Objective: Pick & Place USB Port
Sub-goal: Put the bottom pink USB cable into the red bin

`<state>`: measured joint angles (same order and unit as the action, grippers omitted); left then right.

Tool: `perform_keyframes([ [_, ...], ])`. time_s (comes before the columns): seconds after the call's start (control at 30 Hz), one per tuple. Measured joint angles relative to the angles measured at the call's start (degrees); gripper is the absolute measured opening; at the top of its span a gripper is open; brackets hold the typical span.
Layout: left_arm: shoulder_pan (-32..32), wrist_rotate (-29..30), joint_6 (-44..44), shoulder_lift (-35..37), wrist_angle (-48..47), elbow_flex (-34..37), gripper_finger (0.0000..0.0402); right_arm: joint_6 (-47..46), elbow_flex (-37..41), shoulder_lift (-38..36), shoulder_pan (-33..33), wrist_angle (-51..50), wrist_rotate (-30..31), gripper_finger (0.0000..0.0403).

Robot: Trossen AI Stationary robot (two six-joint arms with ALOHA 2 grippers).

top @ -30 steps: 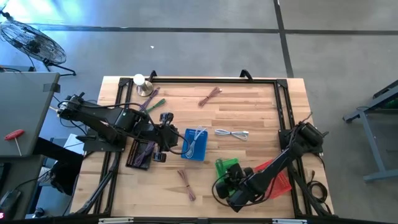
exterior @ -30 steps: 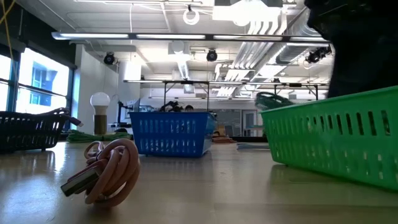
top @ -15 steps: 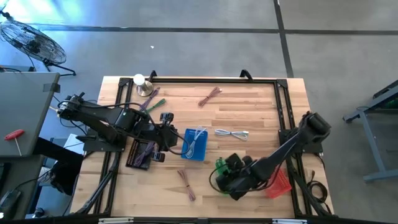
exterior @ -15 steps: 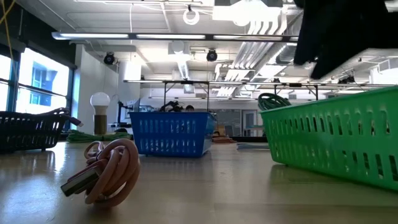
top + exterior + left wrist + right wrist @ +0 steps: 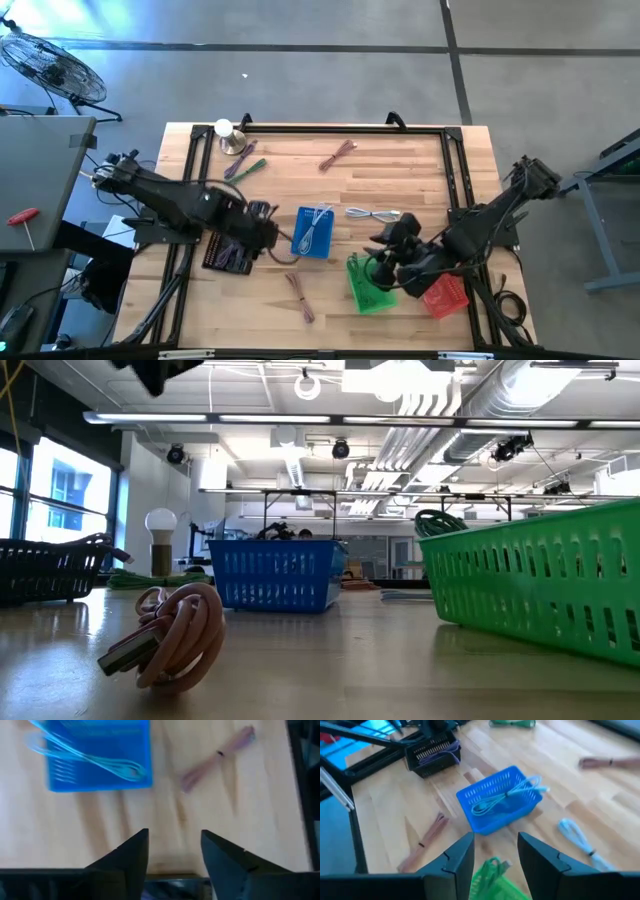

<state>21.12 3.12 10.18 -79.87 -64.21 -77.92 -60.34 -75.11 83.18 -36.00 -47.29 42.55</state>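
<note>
- Your right gripper (image 5: 392, 240) is hovering above the green basket (image 5: 368, 285), fingers (image 5: 460, 865) parted, gripping nothing.
- A green cable (image 5: 492, 869) is lying in that basket.
- Your left gripper (image 5: 172, 855) is hanging open and empty near the blue basket (image 5: 314, 232).

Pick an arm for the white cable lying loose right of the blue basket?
Right. Its tool hangs open close beside the white cable; the left tool sits beyond the blue basket.
</note>
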Motion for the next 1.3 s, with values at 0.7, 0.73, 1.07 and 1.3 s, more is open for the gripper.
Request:
perform_keyframes([
  [0.7,14.4,16.2,-26.7,-12.2,30.2,7.6,0.0238,16.9,0.0,-3.9,2.3,-7.5,-7.7,0.0142],
  [0.73,14.3,14.9,-26.9,-12.7,30.2,7.6,0.0234,16.9,0.0,-3.9,2.3,-7.3,-8.3,0.0142],
  [1.07,10.6,7.9,-27.9,-19.9,30.5,5.5,0.0196,15.1,0.0,-3.9,0.1,-4.2,-11.3,0.0142],
  [1.3,9.5,4.7,-27.9,-22.9,31.8,5.1,0.0193,12.5,0.0,-3.8,-2.1,-3.6,-11.1,0.0142],
])
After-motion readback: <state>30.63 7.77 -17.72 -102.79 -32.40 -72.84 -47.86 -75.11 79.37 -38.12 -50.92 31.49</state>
